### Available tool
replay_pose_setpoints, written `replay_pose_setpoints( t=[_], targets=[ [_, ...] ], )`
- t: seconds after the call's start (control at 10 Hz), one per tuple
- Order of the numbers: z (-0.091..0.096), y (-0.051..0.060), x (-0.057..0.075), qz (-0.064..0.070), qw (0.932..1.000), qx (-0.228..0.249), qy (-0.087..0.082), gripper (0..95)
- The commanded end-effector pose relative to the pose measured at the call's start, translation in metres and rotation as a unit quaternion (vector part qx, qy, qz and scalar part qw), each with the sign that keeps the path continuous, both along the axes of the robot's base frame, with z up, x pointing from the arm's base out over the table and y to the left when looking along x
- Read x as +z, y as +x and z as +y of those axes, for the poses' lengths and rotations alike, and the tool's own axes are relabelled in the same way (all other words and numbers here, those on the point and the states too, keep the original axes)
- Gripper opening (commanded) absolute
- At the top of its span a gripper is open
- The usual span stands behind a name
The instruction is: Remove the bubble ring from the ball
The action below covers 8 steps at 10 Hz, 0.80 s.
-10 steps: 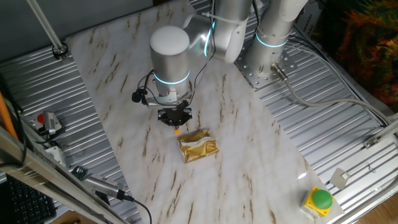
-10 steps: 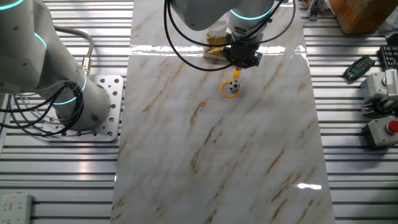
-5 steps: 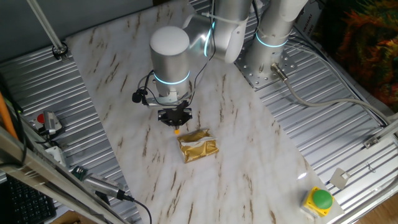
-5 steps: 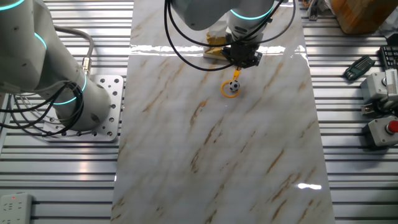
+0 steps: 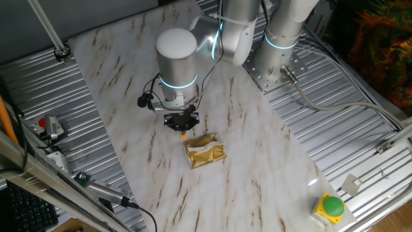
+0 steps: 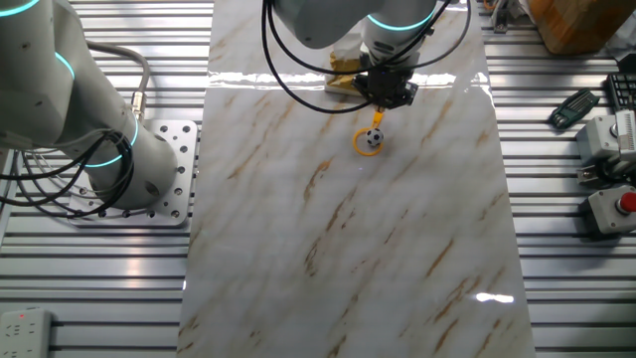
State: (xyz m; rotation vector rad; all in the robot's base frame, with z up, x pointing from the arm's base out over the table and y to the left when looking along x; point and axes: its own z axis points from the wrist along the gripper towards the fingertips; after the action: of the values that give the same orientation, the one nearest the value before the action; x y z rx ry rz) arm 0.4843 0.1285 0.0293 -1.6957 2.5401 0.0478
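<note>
In the other fixed view the orange-yellow bubble ring (image 6: 378, 120) is held over the marble table with its loop around the tiny black-and-white ball (image 6: 373, 138). Its short handle points up into my gripper (image 6: 385, 103). The fingers look closed on the handle's end. In one fixed view my gripper (image 5: 182, 125) points straight down just behind the gold foil packet (image 5: 205, 151). Only an orange tip of the bubble ring (image 5: 183, 136) shows under it there, and the ball is hidden.
A green button on a yellow base (image 5: 331, 207) sits at the front right on the marble board. My own arm's base (image 6: 99, 129) stands left of the marble board (image 6: 348, 249). Remotes and boxes (image 6: 608, 149) lie along the right edge.
</note>
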Motion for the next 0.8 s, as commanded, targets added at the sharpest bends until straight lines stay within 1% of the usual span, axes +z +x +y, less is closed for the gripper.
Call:
replay_pose_setpoints(
  t=[0.1,0.8],
  targets=[
    [-0.0004,0.0003,-0.0008,-0.002,1.0,0.0,-0.001,0.0],
    [-0.0007,0.0013,-0.0036,-0.006,0.9999,0.013,0.0,0.0]
  ],
)
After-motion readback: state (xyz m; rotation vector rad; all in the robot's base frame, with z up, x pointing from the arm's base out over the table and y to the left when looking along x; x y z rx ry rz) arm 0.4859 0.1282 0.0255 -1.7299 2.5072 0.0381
